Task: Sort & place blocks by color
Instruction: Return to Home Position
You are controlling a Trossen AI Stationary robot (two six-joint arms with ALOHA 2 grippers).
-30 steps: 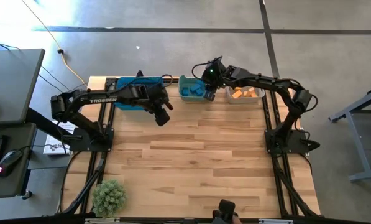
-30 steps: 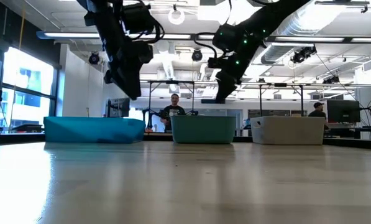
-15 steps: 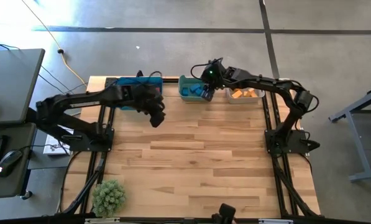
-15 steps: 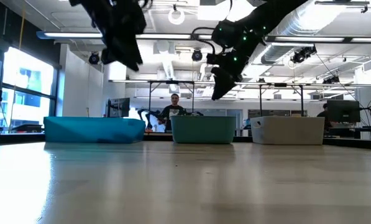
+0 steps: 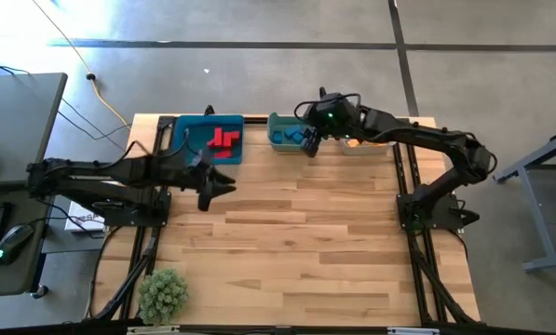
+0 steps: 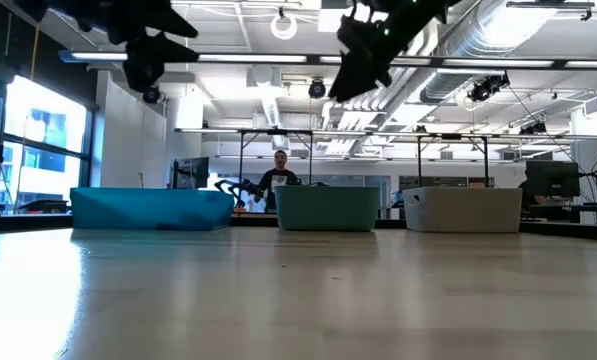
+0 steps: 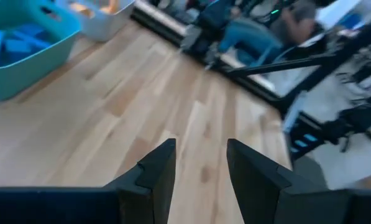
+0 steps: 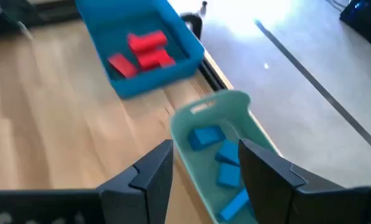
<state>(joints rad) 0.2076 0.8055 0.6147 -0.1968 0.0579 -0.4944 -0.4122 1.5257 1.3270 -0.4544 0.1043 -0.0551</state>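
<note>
1. The red blocks [image 5: 224, 140] lie loose in the blue bin [image 5: 186, 147], which stands at the table's [image 5: 305, 251] far edge towards its left corner. The right wrist view shows them as short, plain red bars [image 8: 141, 51] lying close together on the blue bin's [image 8: 154, 84] floor.
2. The blue blocks [image 5: 283, 137] lie in the teal bin [image 5: 276, 119], at the middle of the same far edge. In the right wrist view several flat blue pieces [image 8: 219, 162] lie scattered inside the teal bin's rim [image 8: 210, 106].
3. The orange blocks [image 5: 354, 142] lie in the white bin [image 5: 382, 147], just beside the teal bin on the side of the right far corner. The right arm partly hides them.
4. The right gripper [image 5: 310, 141] hangs above the teal bin's side nearest the white bin. Its fingers [image 8: 151, 171] are spread apart, with nothing between them, and they touch nothing.
5. The left gripper [image 5: 223, 186] hovers over bare wood near the blue bin, on its table-centre side. Its fingers [image 7: 157, 168] stand apart and hold nothing.
6. In the low view the three bins stand in a row: blue [image 6: 153, 210], teal [image 6: 326, 208], white [image 6: 463, 208]. A person [image 6: 280, 175] shows in the room behind them.
7. A small green plant [image 5: 163, 295] sits at the table's near left corner.
</note>
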